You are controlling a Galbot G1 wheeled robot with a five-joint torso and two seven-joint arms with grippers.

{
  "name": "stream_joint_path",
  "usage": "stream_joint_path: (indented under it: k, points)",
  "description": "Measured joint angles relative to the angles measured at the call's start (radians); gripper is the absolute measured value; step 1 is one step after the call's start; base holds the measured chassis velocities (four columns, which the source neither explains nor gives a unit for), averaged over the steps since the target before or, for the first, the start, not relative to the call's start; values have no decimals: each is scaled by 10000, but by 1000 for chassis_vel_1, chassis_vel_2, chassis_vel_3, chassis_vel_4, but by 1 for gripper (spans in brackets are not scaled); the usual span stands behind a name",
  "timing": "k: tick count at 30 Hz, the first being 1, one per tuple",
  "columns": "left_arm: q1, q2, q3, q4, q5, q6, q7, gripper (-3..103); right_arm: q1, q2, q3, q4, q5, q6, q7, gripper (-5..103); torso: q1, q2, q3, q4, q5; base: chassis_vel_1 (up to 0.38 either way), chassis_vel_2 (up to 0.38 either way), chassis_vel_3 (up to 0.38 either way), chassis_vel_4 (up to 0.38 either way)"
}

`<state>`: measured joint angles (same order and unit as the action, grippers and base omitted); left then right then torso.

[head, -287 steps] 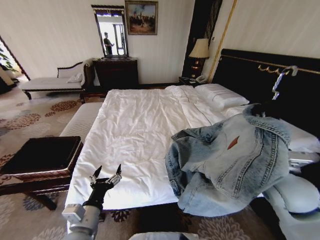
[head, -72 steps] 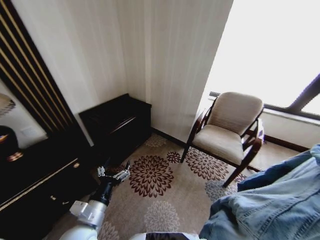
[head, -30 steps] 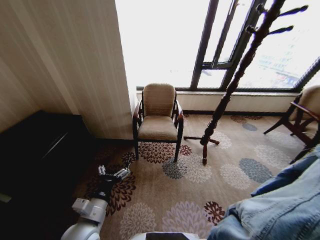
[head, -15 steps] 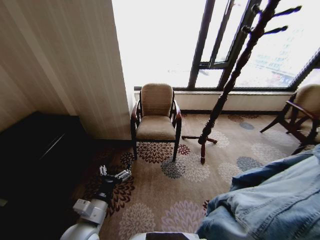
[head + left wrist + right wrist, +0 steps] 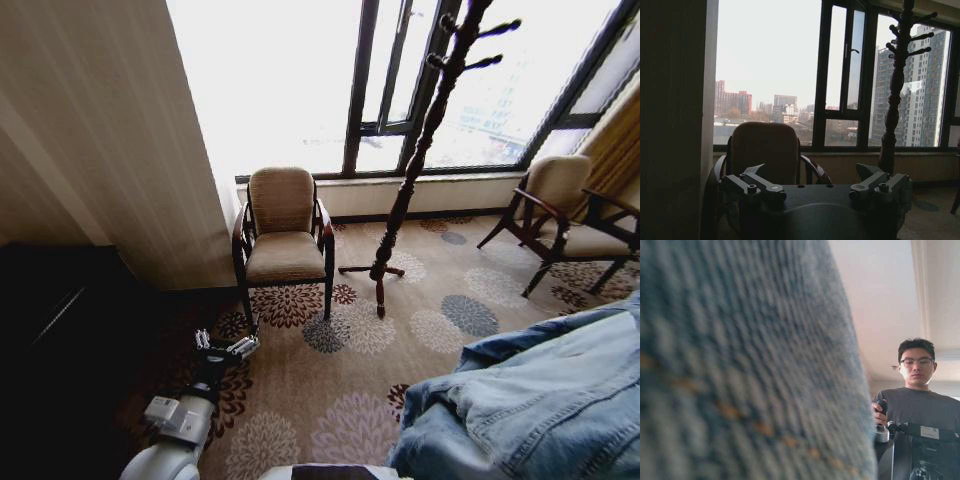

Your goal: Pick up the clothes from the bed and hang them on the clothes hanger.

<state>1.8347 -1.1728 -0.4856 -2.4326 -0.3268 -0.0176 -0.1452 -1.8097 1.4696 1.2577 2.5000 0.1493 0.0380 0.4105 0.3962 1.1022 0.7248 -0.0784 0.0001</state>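
Observation:
The clothes, a light-blue denim jacket (image 5: 540,400), hang bunched at the lower right of the head view, on my right arm's side. The same denim (image 5: 740,365) lies right against the right wrist camera. My left gripper (image 5: 226,342) is held low at the lower left over the carpet, open, with nothing between its fingers. In the left wrist view it (image 5: 815,175) faces a chair and the window. The bed is out of view.
A tall wooden coat stand (image 5: 410,160) (image 5: 895,100) rises before the window. A beige armchair (image 5: 285,240) (image 5: 765,150) stands to its left and a second chair (image 5: 560,210) at the right. A dark cabinet (image 5: 60,330) lines the left wall. Patterned carpet lies open between.
The camera has turned, so chair and coat stand have slid left in the picture and the second chair has come further in. The jacket stays at the lower right and the left gripper stays open.

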Motion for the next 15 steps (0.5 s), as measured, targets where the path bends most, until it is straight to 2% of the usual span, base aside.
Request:
stream_joint_path:
  k: [4,9,11,12,13,15]
  points:
    - [7,1,31,31,0,-48,0,100,-15,47,-78,0,-23,27,-15,14,0,0,1,9,-1,-11,-9,-13,-6]
    - [-14,-21,27,132,23,-61,-29,100,-105,89,-91,0,-38,11,-118,14,-1,0,0,4,-3,0,0,0,0]
    - [-60,41,-30,173,6,-61,-47,100,-47,-273,-221,0,74,-8,-255,14,-1,1,0,0,0,0,0,0,0]
    - [-95,97,-34,186,-11,-61,-62,100,190,-697,-390,0,339,-220,-274,14,-1,1,0,1,-2,0,0,0,0]
    - [-95,97,-34,186,-11,-61,-62,100,190,-697,-390,0,339,-220,-274,14,-1,1,0,1,-2,0,0,0,0]
    - [-146,146,-29,187,-23,-61,-95,100,607,-1264,-594,-169,727,-539,-298,14,-1,1,0,9,-5,0,0,0,0]
